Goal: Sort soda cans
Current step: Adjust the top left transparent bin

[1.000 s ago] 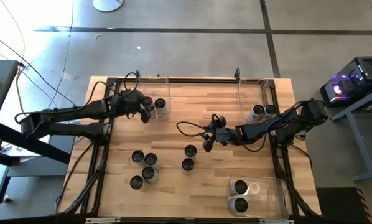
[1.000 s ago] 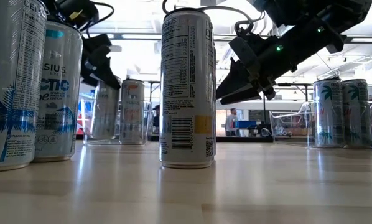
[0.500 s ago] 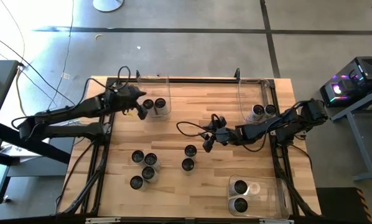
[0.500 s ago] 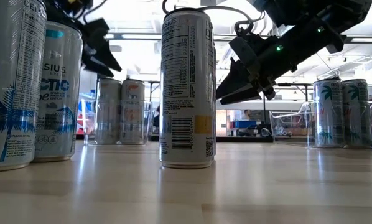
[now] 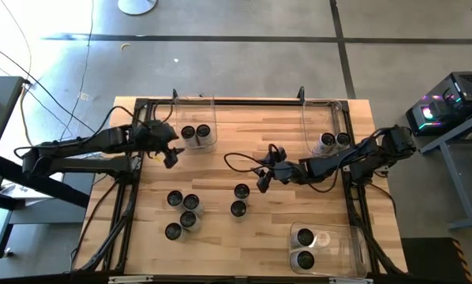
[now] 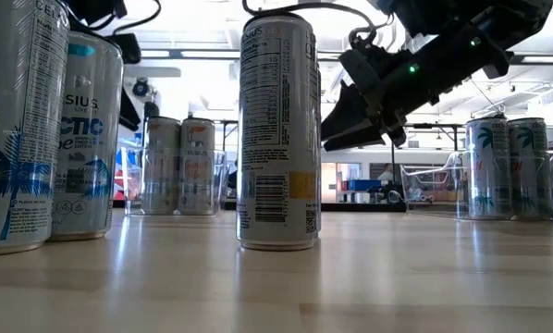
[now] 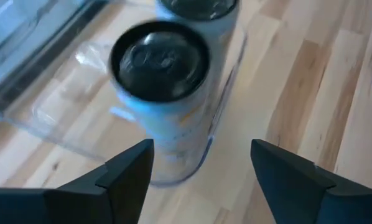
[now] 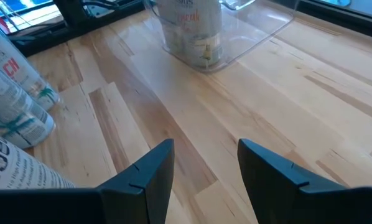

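Over at the bench's [image 5: 283, 118] left edge: left tool [image 5: 170, 158], spread and empty, just beside the back-left bin [image 5: 211, 118] with its two soda cans [image 5: 195, 133] standing inside. Nearer the front on that side, a loose cluster of four cans [image 5: 182, 213] (one with a pale blue label in the low view), unsorted. Mid-bench, two more cans [image 5: 240, 199], with the right tool [image 5: 261, 183] hovering just above and beside them, partly spread, pinching nothing. Farther right, a back-right bin [image 5: 305, 126] with two cans [image 5: 332, 141] and a front-right bin [image 5: 354, 246] with two cans [image 5: 304, 248]. Likely trouble: slim, tall cans tip easily, so a low or off-centre descent could knock the pair over; likewise a sideways swing at left could clip the bin wall or scatter the tight cluster.
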Controlling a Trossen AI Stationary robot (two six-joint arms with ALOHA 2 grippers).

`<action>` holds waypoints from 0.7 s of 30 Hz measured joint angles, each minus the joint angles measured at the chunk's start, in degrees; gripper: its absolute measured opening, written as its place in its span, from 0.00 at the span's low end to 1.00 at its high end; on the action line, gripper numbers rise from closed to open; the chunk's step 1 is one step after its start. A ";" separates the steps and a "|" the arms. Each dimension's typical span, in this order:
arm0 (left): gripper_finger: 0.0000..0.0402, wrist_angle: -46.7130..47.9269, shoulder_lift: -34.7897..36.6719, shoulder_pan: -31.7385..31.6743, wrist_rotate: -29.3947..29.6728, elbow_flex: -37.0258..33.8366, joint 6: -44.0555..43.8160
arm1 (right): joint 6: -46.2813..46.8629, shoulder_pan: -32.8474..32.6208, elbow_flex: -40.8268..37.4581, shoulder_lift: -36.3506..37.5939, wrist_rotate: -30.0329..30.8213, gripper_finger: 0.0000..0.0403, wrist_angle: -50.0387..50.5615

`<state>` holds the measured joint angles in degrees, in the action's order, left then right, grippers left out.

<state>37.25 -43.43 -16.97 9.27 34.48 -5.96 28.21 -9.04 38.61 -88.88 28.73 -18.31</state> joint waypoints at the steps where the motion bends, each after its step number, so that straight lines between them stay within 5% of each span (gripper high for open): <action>1: 0.62 -0.56 -0.47 0.13 0.01 0.00 0.95 | -0.02 0.07 0.00 0.00 0.07 0.43 -0.04; 11: 0.49 -0.74 -11.01 -1.04 2.21 0.00 4.12 | -1.22 0.79 0.00 0.00 0.09 0.43 0.02; 21: 0.47 -3.50 -16.92 -1.01 6.01 0.15 10.82 | -1.48 0.81 0.00 0.00 -0.24 0.43 0.02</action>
<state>33.74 -60.35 -17.98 15.28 34.63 4.86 26.73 -8.23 38.61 -88.88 28.49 -18.28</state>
